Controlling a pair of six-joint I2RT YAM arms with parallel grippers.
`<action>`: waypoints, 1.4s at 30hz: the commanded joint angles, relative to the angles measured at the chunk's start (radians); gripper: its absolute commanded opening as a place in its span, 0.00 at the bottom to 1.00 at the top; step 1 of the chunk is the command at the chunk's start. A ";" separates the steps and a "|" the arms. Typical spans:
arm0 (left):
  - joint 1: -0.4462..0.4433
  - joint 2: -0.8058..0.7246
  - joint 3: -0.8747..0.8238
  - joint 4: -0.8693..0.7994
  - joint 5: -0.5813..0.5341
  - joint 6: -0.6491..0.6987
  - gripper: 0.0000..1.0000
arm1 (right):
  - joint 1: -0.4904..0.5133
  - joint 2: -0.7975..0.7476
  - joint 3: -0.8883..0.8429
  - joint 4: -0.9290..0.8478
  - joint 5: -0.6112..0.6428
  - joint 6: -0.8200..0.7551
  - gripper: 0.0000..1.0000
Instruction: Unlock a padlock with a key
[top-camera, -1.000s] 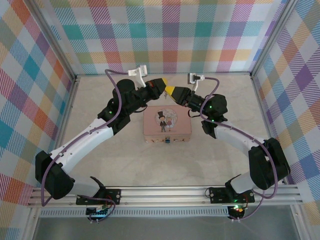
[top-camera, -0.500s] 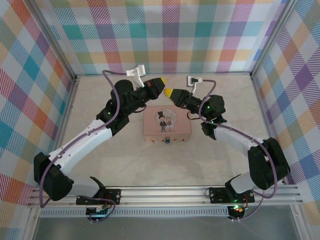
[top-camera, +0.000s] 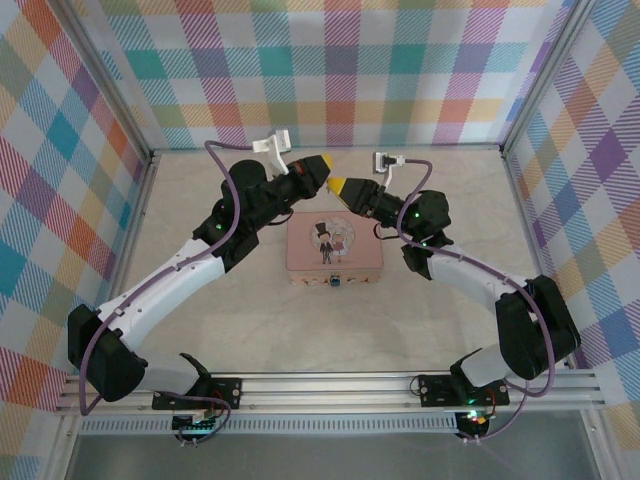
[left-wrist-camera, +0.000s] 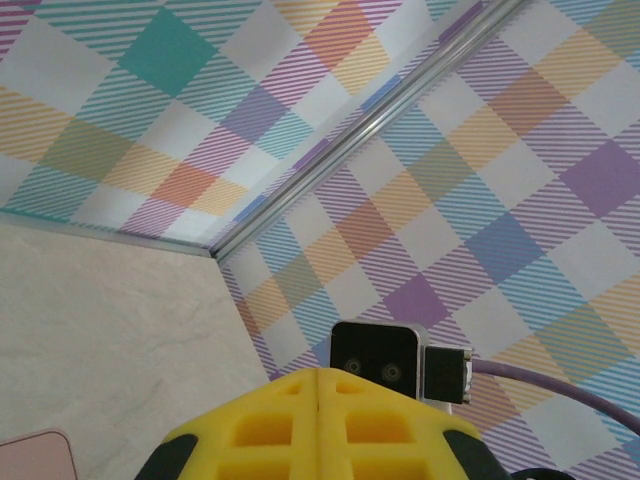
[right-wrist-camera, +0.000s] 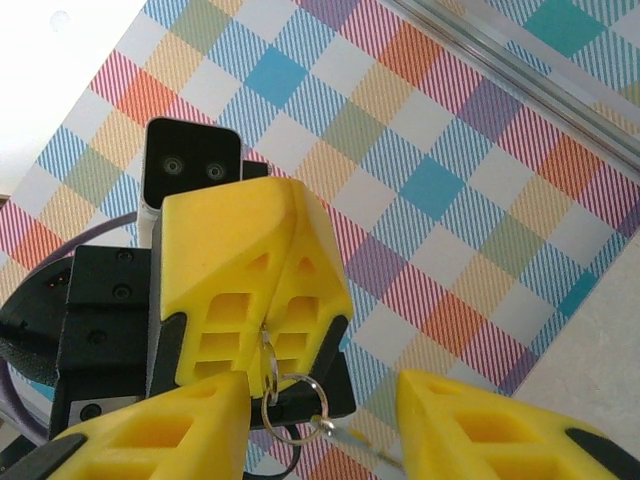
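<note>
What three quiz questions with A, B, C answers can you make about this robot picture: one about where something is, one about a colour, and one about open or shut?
1. Where is the pink tin?
A. On the table, between the two arms
B. Stuck on the wall
C. Held up in a gripper

2. What colour are the fingers of the left gripper?
A. Green
B. Yellow
C. Blue

3. How is the left gripper?
A. Wide open and empty
B. Lying flat on the tin
C. Shut on a key ring

Answers:
1 A, since the top view shows the tin flat on the table between the arms.
2 B, since the right wrist view shows the fingers bright yellow.
3 C, since the fingers press together and the ring hangs pinched between their tips.
</note>
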 joint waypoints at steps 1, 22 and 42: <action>-0.013 -0.014 -0.013 0.047 0.002 -0.013 0.00 | 0.008 -0.004 0.022 0.067 -0.007 -0.013 0.43; -0.018 -0.003 -0.025 0.045 0.001 -0.021 0.00 | 0.009 0.003 0.035 0.084 -0.009 -0.014 0.41; -0.027 0.008 -0.025 0.059 -0.002 -0.027 0.00 | 0.009 0.023 0.031 0.081 -0.020 -0.004 0.00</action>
